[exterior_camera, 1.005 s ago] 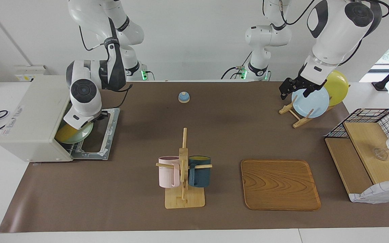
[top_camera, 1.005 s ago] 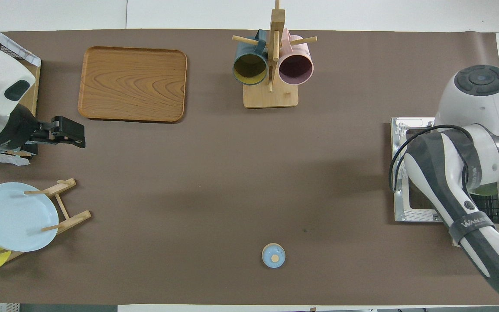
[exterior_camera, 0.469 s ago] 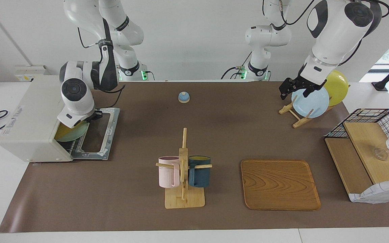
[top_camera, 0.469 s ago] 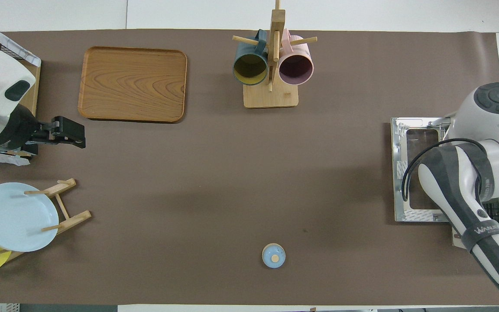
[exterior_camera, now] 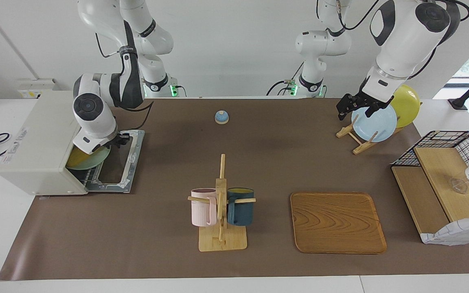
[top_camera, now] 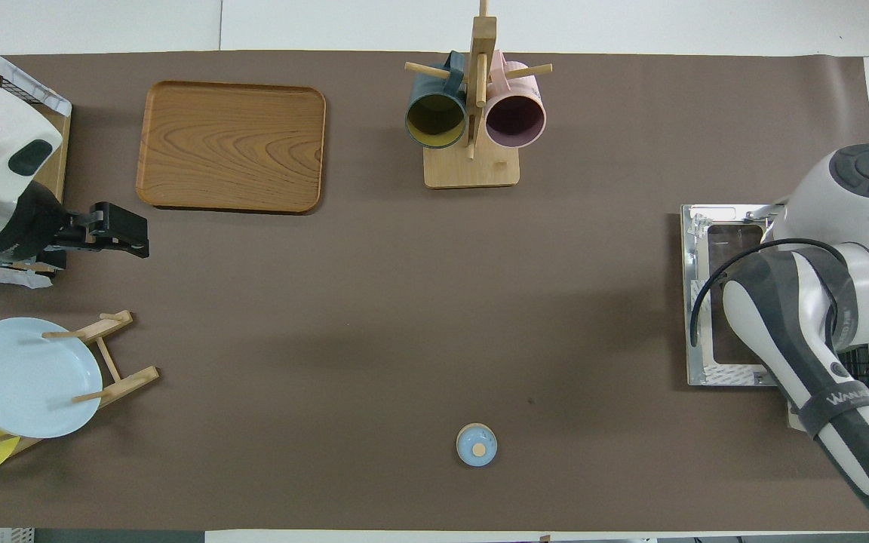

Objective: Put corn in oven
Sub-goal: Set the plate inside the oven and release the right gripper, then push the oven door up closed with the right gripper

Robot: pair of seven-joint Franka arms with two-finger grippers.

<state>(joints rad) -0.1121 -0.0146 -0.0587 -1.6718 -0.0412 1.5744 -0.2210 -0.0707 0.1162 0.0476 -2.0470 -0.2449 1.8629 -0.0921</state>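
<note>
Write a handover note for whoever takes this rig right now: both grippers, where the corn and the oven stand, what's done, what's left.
Left gripper: open, empty, raised by the plate rack; that arm waits.
Right gripper: at the oven mouth, at the edge of a green plate; whether it grips cannot be told.
Corn: the yellow shape on that plate looks like it, just inside the oven.
Oven: at the right arm's end of the table, door dropped open.
Done: corn seems to be in.
Left: draw the right arm clear, probably shut the door.
</note>
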